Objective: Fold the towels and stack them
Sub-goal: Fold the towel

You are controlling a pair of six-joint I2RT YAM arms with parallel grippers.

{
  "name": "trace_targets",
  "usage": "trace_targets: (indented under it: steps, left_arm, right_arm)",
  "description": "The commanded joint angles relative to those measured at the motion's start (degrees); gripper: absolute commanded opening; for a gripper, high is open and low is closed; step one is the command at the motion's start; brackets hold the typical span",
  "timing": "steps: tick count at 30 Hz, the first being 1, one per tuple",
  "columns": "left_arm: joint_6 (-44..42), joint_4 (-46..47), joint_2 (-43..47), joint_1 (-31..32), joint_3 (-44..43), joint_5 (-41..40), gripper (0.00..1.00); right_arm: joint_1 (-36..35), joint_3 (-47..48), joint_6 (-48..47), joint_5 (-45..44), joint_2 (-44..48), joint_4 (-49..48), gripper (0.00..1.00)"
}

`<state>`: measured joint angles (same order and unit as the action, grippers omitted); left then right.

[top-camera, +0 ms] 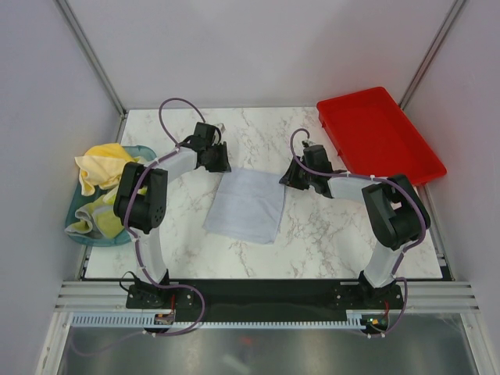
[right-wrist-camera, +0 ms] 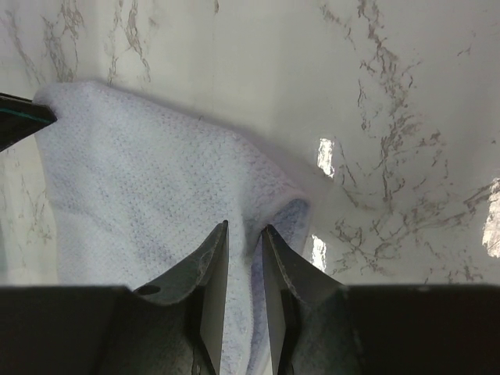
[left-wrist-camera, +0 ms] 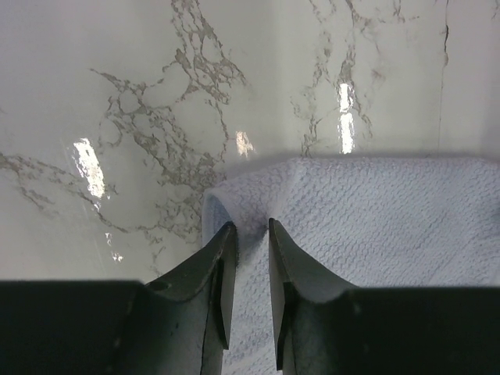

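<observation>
Grey-blue towel (top-camera: 246, 205) mid-worktop (top-camera: 312, 234) | arms bent low at its far corners | right gripper (right-wrist-camera: 244, 228) part open around corner | left gripper (left-wrist-camera: 248, 226) narrow over corner, grip unclear | other towels (top-camera: 101, 164) in tub (top-camera: 78, 223) left | red tray (top-camera: 383, 137) far-right

The table (top-camera: 312, 242) has a white top with grey marble veining, glossy enough to show lamp reflections. One pale grey-blue towel (top-camera: 246, 207) lies on it near the centre, spread mostly flat, with its far corners bunched. A red tray (top-camera: 380, 137) sits at the far right corner. A teal tub (top-camera: 72, 223) sits at the left edge.
</observation>
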<state>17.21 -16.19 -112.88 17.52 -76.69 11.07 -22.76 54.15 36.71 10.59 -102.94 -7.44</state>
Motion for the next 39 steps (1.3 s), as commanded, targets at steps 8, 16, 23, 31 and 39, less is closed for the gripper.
trace_targets:
  steps: [8, 16, 23, 31, 39]
  left_arm:
    - [-2.5, -1.4, 0.4, -0.8, -2.2, 0.8, 0.35]
    - [-2.5, -1.6, 0.3, -1.0, -2.2, 1.8, 0.33]
    - [-2.6, -1.6, -0.6, -1.0, -3.2, 2.6, 0.31]
    - [-2.6, -1.6, -1.9, -1.0, -4.3, 3.8, 0.07]
    - [-2.3, -1.5, -1.0, -1.3, -5.0, 3.6, 0.02]
  right_arm:
    - [0.1, -0.7, 5.3, -1.3, 0.5, 0.5, 0.34]
    - [0.1, -1.6, 5.7, -0.7, 1.3, -0.1, 0.32]
    - [0.1, -1.6, 5.3, -0.8, 1.1, -0.7, 0.31]
    - [0.1, -1.4, 4.0, -0.3, 1.2, -2.4, 0.07]
    - [0.9, -0.3, -1.1, -1.4, 4.0, 0.3, 0.00]
